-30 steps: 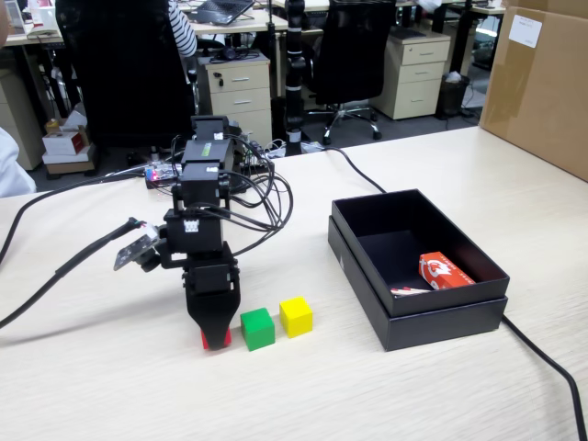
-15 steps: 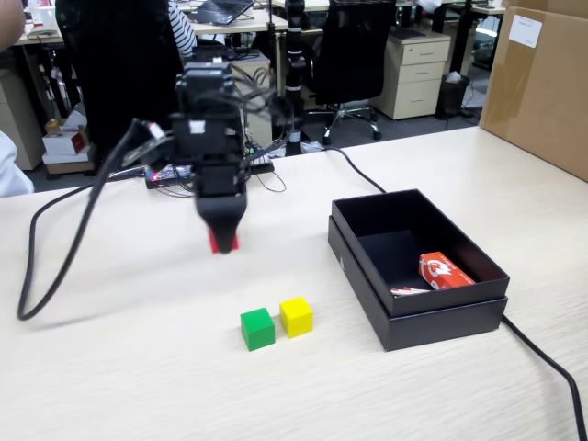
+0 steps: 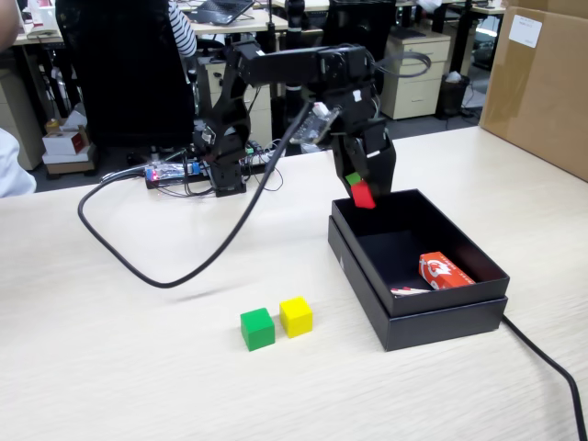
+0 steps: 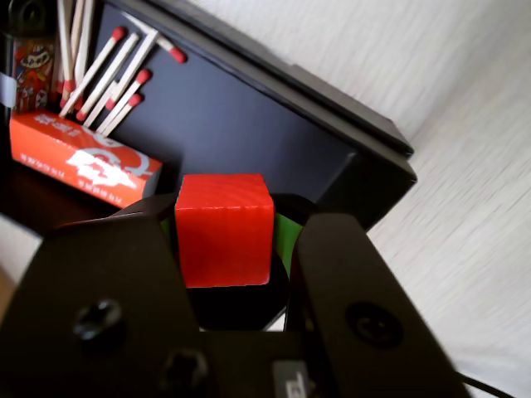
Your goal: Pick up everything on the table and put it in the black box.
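Note:
My gripper (image 3: 363, 188) is shut on a red cube (image 3: 364, 195) and holds it in the air just above the far left rim of the black box (image 3: 367, 276). In the wrist view the red cube (image 4: 224, 228) sits between the two black jaws with green pads, over the box's dark floor (image 4: 249, 124). A red matchbox (image 3: 445, 271) and loose matches (image 4: 112, 79) lie inside the box. A green cube (image 3: 257, 328) and a yellow cube (image 3: 296, 316) sit side by side on the table, left of the box.
A thick black cable (image 3: 175, 266) loops across the table from the arm's base (image 3: 225, 170). Another cable (image 3: 551, 367) runs off behind the box at the right. A cardboard box (image 3: 542, 83) stands at the far right.

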Robot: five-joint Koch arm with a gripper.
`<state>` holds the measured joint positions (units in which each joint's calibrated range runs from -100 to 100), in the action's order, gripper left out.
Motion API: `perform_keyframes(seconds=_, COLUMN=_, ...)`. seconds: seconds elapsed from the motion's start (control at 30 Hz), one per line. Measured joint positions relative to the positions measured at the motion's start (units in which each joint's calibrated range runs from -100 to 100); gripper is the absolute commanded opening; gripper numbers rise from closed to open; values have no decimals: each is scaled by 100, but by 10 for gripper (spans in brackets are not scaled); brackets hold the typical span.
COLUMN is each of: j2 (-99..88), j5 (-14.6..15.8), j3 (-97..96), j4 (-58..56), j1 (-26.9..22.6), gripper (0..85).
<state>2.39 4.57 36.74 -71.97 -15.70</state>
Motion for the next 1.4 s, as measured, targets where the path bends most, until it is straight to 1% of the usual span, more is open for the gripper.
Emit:
perform_keyframes(seconds=0.13, j2=1502, j5=98, j3=456, j4=0, j1=-10, gripper=9)
perform_keyframes(seconds=0.2, j2=1605, j5=117, j3=484, j4=0, j1=-10, gripper=9)
perform_keyframes(seconds=0.23, j2=2071, j5=137, j3=529, j4=0, j1=5, gripper=9)
perform_keyframes(seconds=0.37, j2=2252, j5=156, j3=557, j4=0, j1=-10, gripper=12)
perform_keyframes(seconds=0.4, j2=2343, j5=161, j3=548, j4=0, j1=-10, gripper=57)
perform_keyframes(seconds=0.47, j2=2356, j5=161, j3=557, j4=0, j1=-10, gripper=213)
perform_keyframes(seconds=0.5, j2=2356, j5=161, j3=557, j4=0, j1=-10, gripper=255)
perform_keyframes(seconds=0.6, j2=2356, j5=156, j3=466, j4=0, j1=-10, gripper=269)
perform_keyframes(seconds=0.63, j2=2356, j5=156, j3=447, j4=0, j1=-10, gripper=294)
perform_keyframes(seconds=0.7, j2=2343, j5=156, j3=447, j4=0, j1=-10, gripper=426)
perform_keyframes(seconds=0.73, j2=2317, j5=156, j3=429, j4=0, j1=-10, gripper=447)
perform_keyframes(seconds=0.87, j2=1709, j5=156, j3=173, j4=0, j1=-5, gripper=461)
perform_keyframes(seconds=1.0, j2=427, j5=156, j3=173, j4=0, j1=78, gripper=461)
perform_keyframes(seconds=1.1, j2=-492, j5=156, j3=183, j4=8, j1=239, gripper=461)
perform_keyframes(seconds=1.17, j2=-1023, j5=147, j3=110, j4=8, j1=386, gripper=465)
perform_keyframes(seconds=1.23, j2=-1709, j5=59, j3=-511, j4=0, j1=654, gripper=468)
perform_keyframes(seconds=1.4, j2=-2175, j5=-83, j3=-1095, j4=8, j1=1192, gripper=487)
